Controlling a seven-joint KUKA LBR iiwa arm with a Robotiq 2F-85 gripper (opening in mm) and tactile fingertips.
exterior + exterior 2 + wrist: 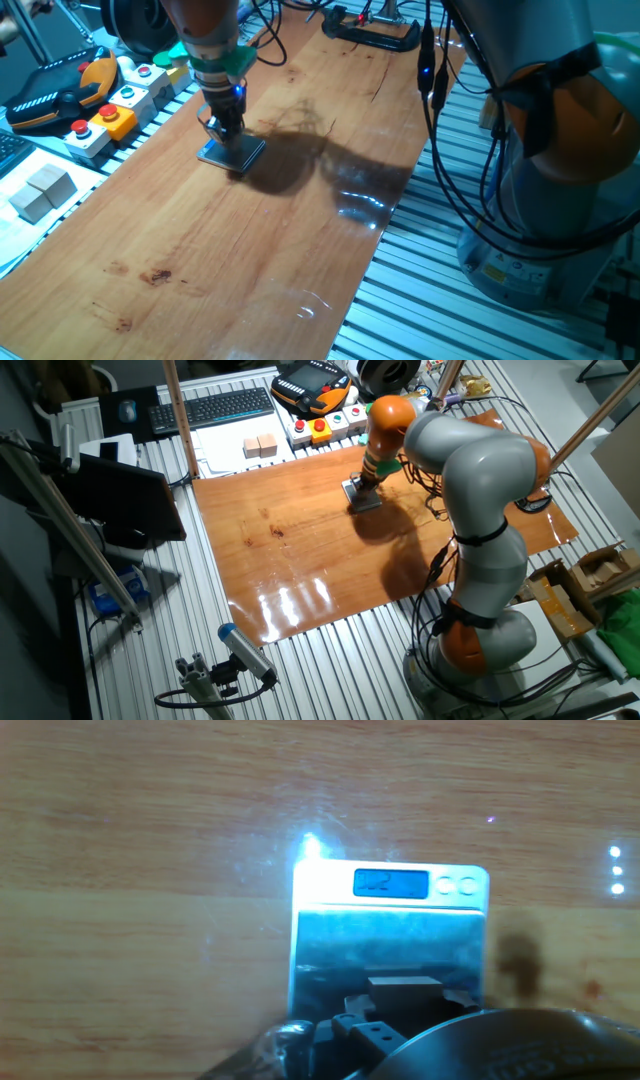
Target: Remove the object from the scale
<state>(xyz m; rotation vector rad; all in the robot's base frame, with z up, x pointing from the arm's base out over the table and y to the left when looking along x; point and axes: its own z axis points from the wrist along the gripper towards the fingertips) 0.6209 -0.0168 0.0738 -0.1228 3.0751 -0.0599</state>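
The scale (390, 935) lies flat on the wooden table, with a lit blue display at its far edge. It also shows in one fixed view (240, 155) and in the other fixed view (364, 501). The object (405, 987), a small grey cube, rests on the plate near its close edge. My gripper (400, 1015) hangs straight down over the scale, fingertips at the cube; it also shows in the fixed views (226, 135) (362, 488). The hand hides the cube in both fixed views. How the jaws stand on the cube is not clear.
Button boxes (110, 115) and an orange-black pendant (60, 95) line the table's left edge. Two pale grey blocks (40, 190) sit off the board nearby. A black clamp (370, 30) grips the far edge. A keyboard (215, 408) lies beyond the board.
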